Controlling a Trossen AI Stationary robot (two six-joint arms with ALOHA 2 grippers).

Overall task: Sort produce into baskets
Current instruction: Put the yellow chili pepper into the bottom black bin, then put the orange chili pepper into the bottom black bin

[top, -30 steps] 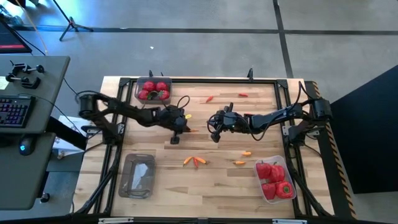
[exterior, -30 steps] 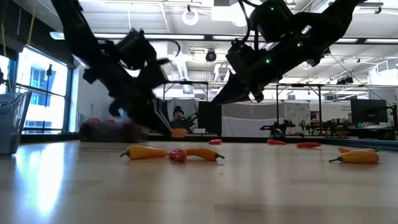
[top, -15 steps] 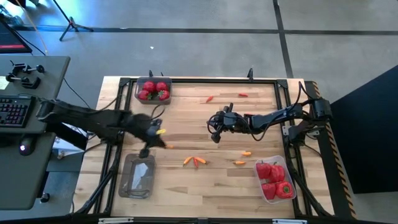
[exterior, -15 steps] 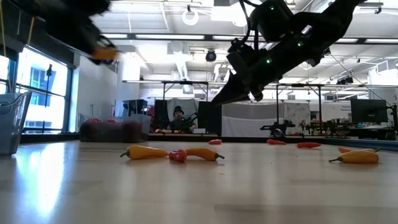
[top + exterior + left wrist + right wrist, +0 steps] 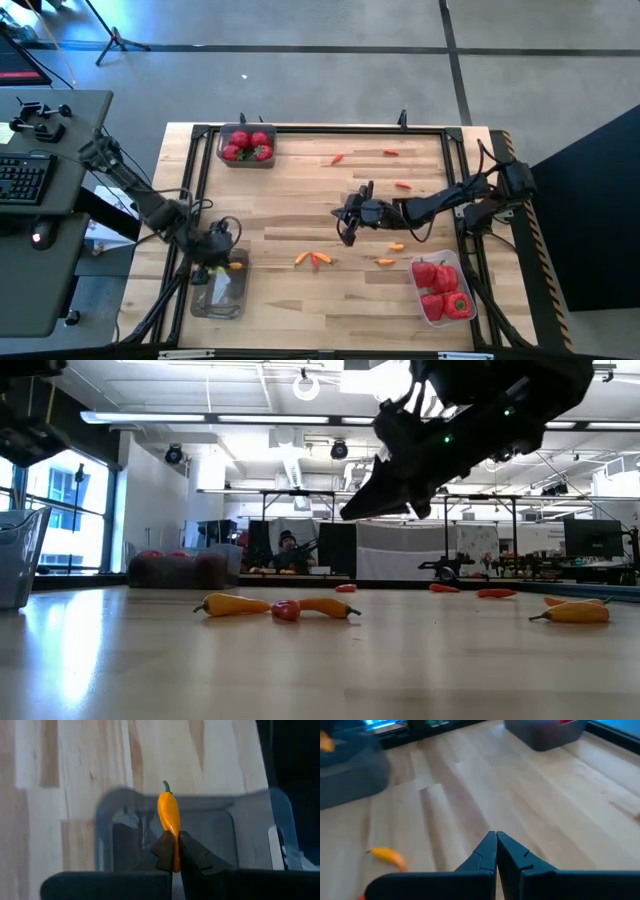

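My left gripper (image 5: 225, 262) hangs above the near-left basket (image 5: 220, 290), a clear tub, and is shut on a small orange pepper (image 5: 169, 812). My right gripper (image 5: 345, 235) is shut on nothing above the table's middle; its closed tips (image 5: 496, 837) point at bare wood. Loose small peppers lie flat on the table: a cluster (image 5: 313, 260) of orange and red ones, two orange ones (image 5: 385, 262) (image 5: 397, 246), and red ones farther back (image 5: 337, 158) (image 5: 390, 153) (image 5: 403, 185). The far-left basket (image 5: 247, 145) holds round red fruits. The near-right basket (image 5: 440, 290) holds red bell peppers. My left gripper pinches the orange pepper's tail end (image 5: 174, 847) between its two fingertips (image 5: 162, 851). The pepper sticks out past the tips in line with the fingers, its green stem (image 5: 166, 785) pointing away from the gripper. It is lifted clear, over the near-left basket's far part (image 5: 200, 802).
A table frame rail (image 5: 300, 128) runs round the wooden top. In the low view the pepper cluster (image 5: 280, 606) lies in the foreground, with the right gripper (image 5: 350, 512) above and behind it. A desk with a keyboard (image 5: 25, 180) stands beyond the left edge.
My left gripper has gone from the table's middle toward the left and near edges, rising and turning. It carried the orange pepper off the wood to above the near-left basket. My right gripper has moved a little toward the near edge, still shut.
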